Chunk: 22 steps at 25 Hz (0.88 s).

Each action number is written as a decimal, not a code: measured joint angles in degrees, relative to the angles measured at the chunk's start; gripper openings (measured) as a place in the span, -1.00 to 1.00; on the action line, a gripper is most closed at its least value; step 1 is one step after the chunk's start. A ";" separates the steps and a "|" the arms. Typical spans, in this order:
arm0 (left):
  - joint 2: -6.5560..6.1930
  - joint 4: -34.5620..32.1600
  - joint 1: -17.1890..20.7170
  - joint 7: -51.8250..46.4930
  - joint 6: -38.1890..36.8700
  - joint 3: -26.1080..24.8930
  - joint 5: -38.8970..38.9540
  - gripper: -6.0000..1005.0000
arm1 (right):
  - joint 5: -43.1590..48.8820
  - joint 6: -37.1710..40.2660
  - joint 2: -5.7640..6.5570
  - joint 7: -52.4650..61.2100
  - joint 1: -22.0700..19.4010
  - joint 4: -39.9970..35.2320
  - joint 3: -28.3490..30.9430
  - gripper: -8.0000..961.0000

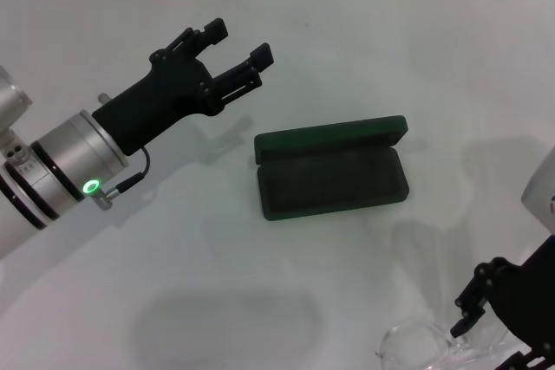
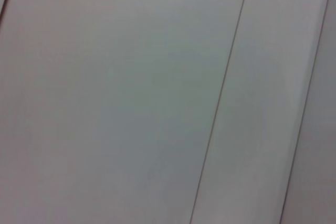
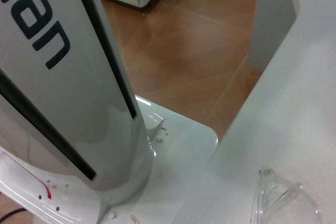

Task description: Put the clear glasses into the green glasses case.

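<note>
The green glasses case (image 1: 334, 175) lies open in the middle of the white table (image 1: 364, 58), its lid standing up at the far side and its dark lining bare. The clear glasses (image 1: 421, 351) lie at the near right edge of the table and also show in the right wrist view as the clear glasses (image 3: 283, 203). My right gripper (image 1: 486, 314) is right beside them, cut off by the picture's edge. My left gripper (image 1: 238, 45) hangs open above the table, left of and behind the case, holding nothing.
The left wrist view shows only a white tiled wall (image 2: 131, 98). In the right wrist view the robot's white column (image 3: 63, 77) and base stand over a brown floor (image 3: 199, 40), beside the table's edge.
</note>
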<state>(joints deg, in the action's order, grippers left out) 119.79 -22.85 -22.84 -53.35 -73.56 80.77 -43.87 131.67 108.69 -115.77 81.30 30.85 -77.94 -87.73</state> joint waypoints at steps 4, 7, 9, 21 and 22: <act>0.00 0.00 0.16 0.00 -0.18 0.00 -0.20 0.77 | 0.03 -0.94 -0.07 0.28 0.00 -0.01 -0.71 0.10; 0.00 -0.01 0.28 -0.01 -0.24 0.03 -0.31 0.77 | 0.05 -1.14 -0.07 0.34 0.00 0.03 -1.25 0.10; 0.00 -0.06 0.32 -0.01 -0.28 0.10 -0.37 0.77 | 0.09 -1.33 -0.07 0.39 0.03 0.24 -1.48 0.10; 0.00 -0.32 0.31 0.00 -0.38 0.47 -0.44 0.77 | 0.16 -3.45 -0.06 0.44 0.35 1.89 -2.36 -0.02; 0.00 -0.32 0.23 0.00 -0.38 0.49 -0.48 0.77 | 0.17 -3.60 -0.06 0.44 0.46 2.18 -2.37 -0.03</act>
<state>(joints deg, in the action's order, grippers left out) 119.79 -23.17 -22.61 -53.35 -73.95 81.26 -44.35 131.84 105.09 -115.84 81.74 31.30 -75.76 -90.10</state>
